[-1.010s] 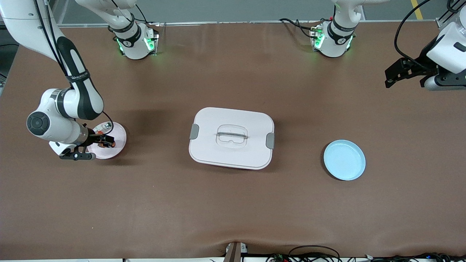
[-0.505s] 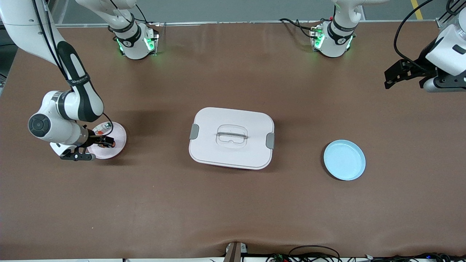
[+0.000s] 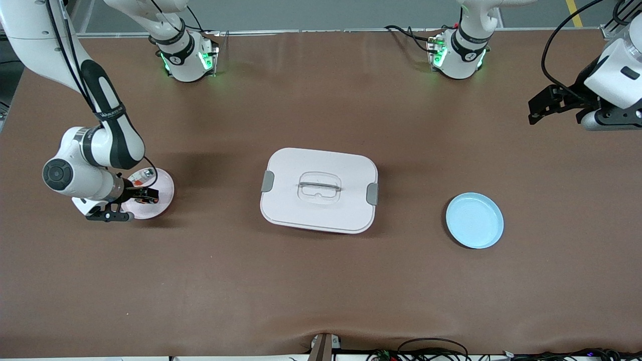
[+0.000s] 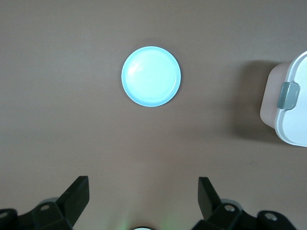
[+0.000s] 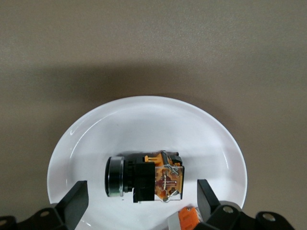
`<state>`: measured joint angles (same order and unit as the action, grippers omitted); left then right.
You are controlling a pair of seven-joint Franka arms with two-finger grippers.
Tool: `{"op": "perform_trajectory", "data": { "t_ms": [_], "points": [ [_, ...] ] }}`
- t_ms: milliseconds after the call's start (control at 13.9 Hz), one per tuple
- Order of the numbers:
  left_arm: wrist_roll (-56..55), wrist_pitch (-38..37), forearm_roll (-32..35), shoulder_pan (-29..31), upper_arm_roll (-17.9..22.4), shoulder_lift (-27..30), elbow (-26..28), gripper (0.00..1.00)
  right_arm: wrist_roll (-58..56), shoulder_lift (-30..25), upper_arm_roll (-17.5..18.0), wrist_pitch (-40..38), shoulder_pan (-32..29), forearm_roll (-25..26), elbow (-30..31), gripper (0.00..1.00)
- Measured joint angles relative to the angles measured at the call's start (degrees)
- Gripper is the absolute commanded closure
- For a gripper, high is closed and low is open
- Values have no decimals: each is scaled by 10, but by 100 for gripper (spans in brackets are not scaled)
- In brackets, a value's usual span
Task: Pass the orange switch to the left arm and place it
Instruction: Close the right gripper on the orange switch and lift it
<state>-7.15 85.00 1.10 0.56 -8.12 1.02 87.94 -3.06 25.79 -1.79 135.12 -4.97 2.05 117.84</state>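
Orange switch (image 5: 144, 176) lying on its side on the pink plate (image 3: 163, 186), at the right arm's end of the table, with the right gripper (image 5: 139, 203) lowered over it. Its fingers stand wide apart on either side of the switch and do not yet touch it; nothing is held. A second small part with an orange bit (image 5: 188, 218) lies on the same plate, just beside one finger. The box (image 3: 319, 189) sits mid-table, between the pink plate and the blue plate (image 3: 474, 220). The left gripper (image 4: 143, 199) waits in the air over bare table at the left arm's end, fingers fully spread and empty, looking down on the blue plate.

Risks, as judged from this arrangement: the switch has a rounded black end and may roll or twist as the fingers close, giving an off-centre grip; one finger may catch the neighbouring part. A low carry toward the left arm could strike the box lid.
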Motion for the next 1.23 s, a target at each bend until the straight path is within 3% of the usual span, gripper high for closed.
{"op": "perform_trajectory", "data": {
  "t_ms": [1227],
  "points": [
    [0, 9, 0, 2, 0, -1, 0, 0, -6, 19, 0, 14, -3, 0, 7, 0]
  ]
}}
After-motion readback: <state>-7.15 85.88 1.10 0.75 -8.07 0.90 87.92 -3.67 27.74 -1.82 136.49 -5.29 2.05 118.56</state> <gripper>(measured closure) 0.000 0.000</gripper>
